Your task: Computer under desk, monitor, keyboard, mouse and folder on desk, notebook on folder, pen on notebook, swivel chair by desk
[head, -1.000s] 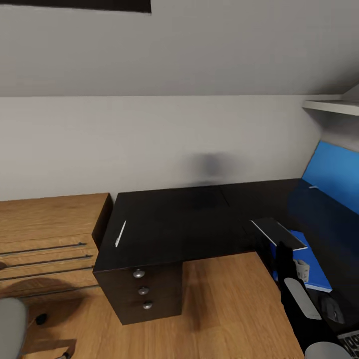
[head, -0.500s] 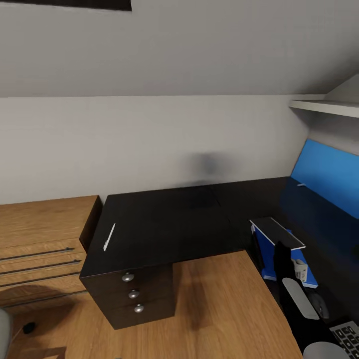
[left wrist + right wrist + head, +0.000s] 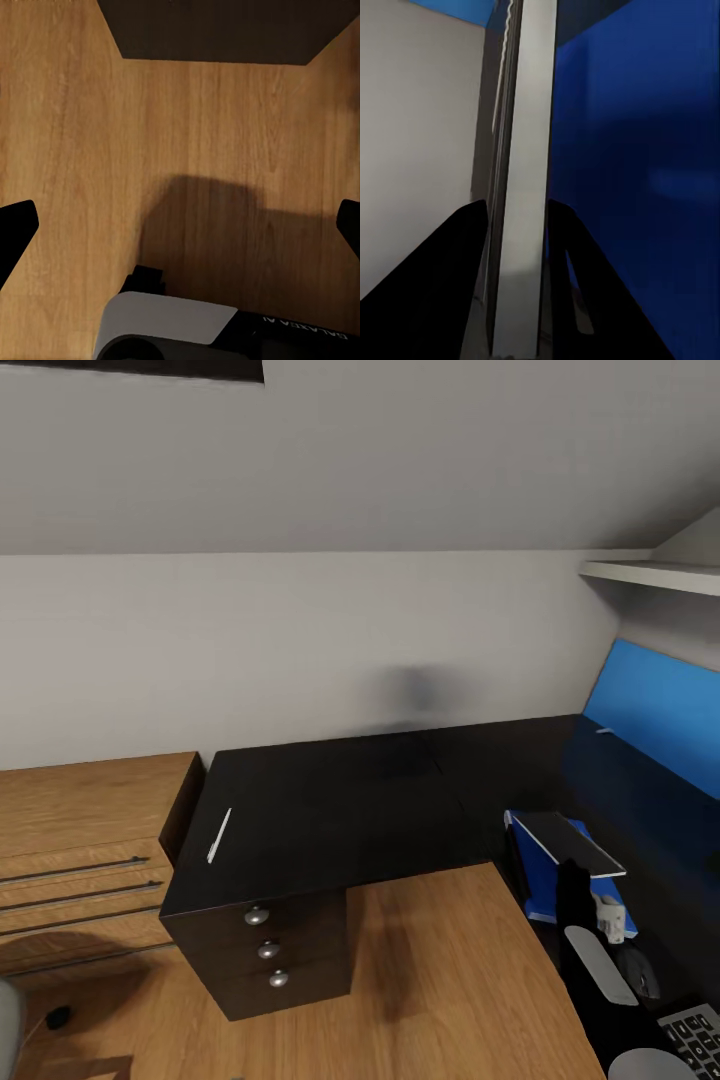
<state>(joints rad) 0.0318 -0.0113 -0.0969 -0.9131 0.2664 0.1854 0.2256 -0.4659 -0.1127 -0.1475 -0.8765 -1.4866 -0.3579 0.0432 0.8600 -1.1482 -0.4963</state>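
Now your right pincer, pinching the notebook, has carried it over the folder; lower it flat.

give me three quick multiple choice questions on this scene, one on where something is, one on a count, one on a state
1. Where does the slim white pen lie?
A. on the wood floor
B. on the glossy black desk's left end
C. on the blue folder

2. How many round silver knobs show on the desk's drawer front?
A. three
B. one
C. five

3. What is the right gripper doing?
A. hanging open over the floor
B. shut on the mouse
C. shut on the thin grey notebook

Answers:
1. B: the pen rests on the desk above the drawers.
2. A: three knobs sit in a column.
3. C: the right gripper has a dark finger on each side of the notebook, held above the bright blue flat folder.
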